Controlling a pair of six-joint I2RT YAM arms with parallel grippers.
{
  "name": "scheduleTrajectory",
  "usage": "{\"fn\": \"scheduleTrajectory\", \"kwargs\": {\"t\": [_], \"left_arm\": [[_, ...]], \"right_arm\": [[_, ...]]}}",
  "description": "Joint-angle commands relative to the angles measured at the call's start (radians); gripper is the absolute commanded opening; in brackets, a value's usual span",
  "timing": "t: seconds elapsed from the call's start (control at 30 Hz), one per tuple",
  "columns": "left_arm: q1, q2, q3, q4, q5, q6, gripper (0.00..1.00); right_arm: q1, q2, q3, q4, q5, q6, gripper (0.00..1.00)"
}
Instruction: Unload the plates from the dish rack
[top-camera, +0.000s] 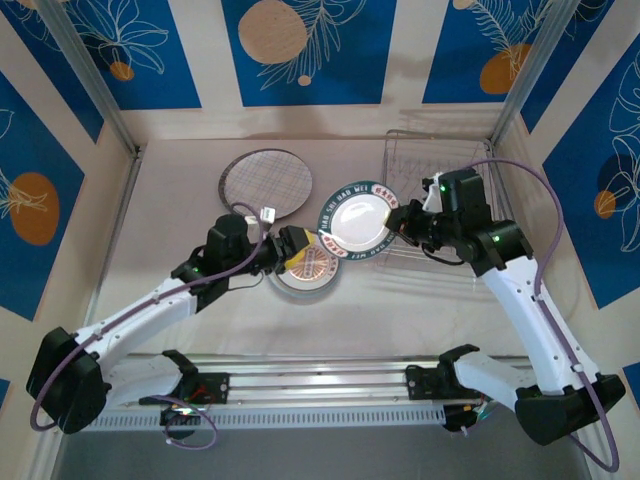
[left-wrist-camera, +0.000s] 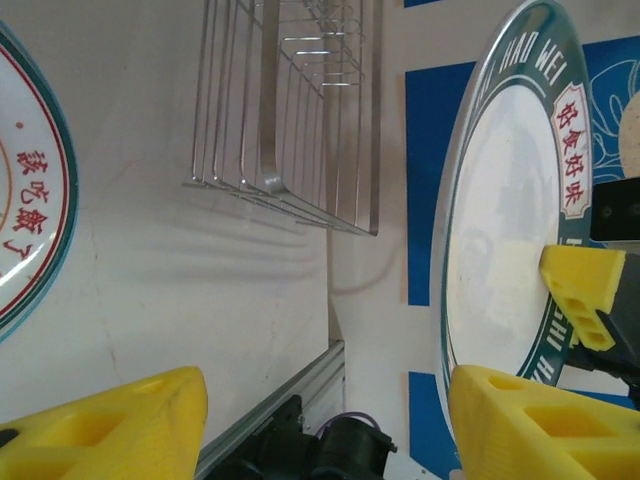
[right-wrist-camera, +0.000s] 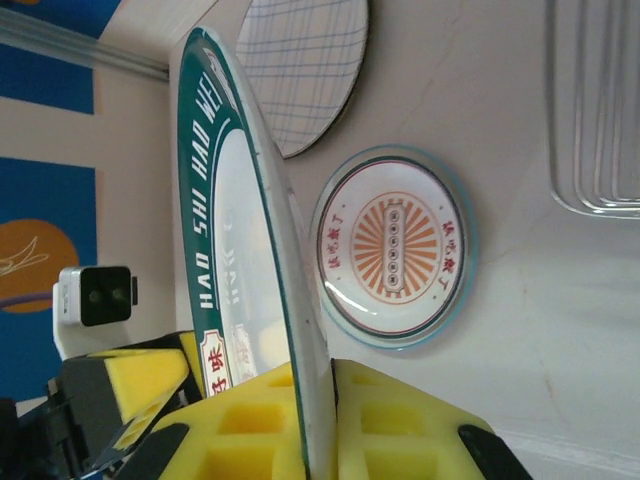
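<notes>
Just beside the dish rack (top-camera: 450, 150), the right gripper (top-camera: 405, 222) clamps the green-rimmed plate (top-camera: 355, 218) by its edge, apparently offering it to the wide-open left gripper (top-camera: 300, 250).

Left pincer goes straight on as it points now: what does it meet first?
Most likely the green-rimmed plate held by the right pincer: its rim sits just ahead of one finger of the left pincer. The gap between the fingers lines up with the dish rack farther on; depth is unclear.

Probably a lab test booth: patterned wall panels (top-camera: 340, 60), aluminium frame (top-camera: 90, 80).
</notes>
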Motion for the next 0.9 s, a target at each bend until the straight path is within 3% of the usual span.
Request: {"fn": "scheduleTrajectory", "kwargs": {"t": [0.0,0.5,0.87], "left_arm": [[-0.01,-0.004,-0.009,0.124,-0.011,-0.043,0.64],[-0.01,0.015,-0.024,0.173,-0.012,-0.068,0.51],[-0.011,0.017,-0.03,0.196,-0.01,-0.078,0.29]], "right_arm": [[-0.008,0.007,-0.015,0.102,-0.139,0.038,0.0],[-0.004,0.067,-0.054,0.18,-0.268,0.074,0.0],[0.025,0.099,-0.05,0.177,-0.27,0.07,0.0]]}}
